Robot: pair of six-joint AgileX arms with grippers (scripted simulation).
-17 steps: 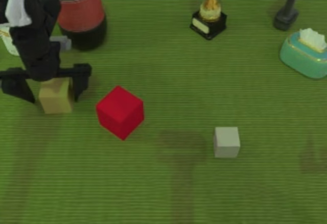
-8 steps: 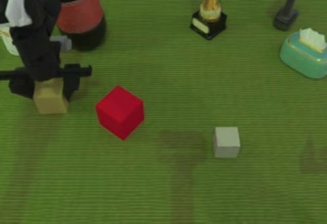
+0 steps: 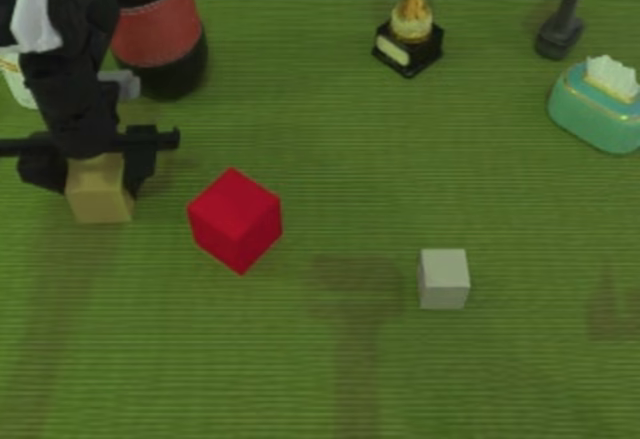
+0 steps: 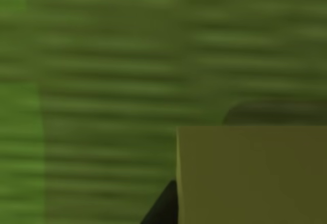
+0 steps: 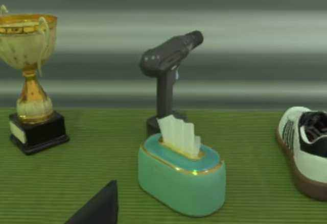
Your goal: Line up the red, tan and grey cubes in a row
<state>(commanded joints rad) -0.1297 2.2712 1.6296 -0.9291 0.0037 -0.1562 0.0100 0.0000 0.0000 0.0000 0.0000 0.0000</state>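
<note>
left gripper: your left gripper (image 3: 97, 159) sits at the far left of the table, its black fingers drawn in against both sides of the dull tan-yellow matte cube (image 3: 99, 189). it looks like a firm pinch, low on the block, so the cube should not swing when you lift.
tan cube: far left, well apart from the other two and a bit farther back. in the left wrist view its flat face (image 4: 250, 175) fills the corner with one dark finger (image 4: 162, 207) beside its edge, which fits a squared-up grasp.
red cube: the big bright red matte cube (image 3: 235, 218) rests on the green ribbed mat (image 3: 330, 379) just right of the tan one, turned corner-on. i'd judge it the natural anchor for the row.
grey cube: the small light grey matte cube (image 3: 444, 278) lies right of centre, squared to the table and nearer the front than the red one.
row: not formed yet. the three sit staggered, so the tan cube needs carrying in beside the red.
clutter: red and black cylinder (image 3: 155, 29), gold trophy on a black base (image 3: 410, 19), dark handheld tool (image 3: 562, 9) and mint green tissue box (image 3: 597, 104) line the back edge. keep your carry low and forward of them.
right arm: parked off to the right, out of the top view. its wrist camera shows only a black tip (image 5: 97, 208), and you cannot tell how it stands.
</note>
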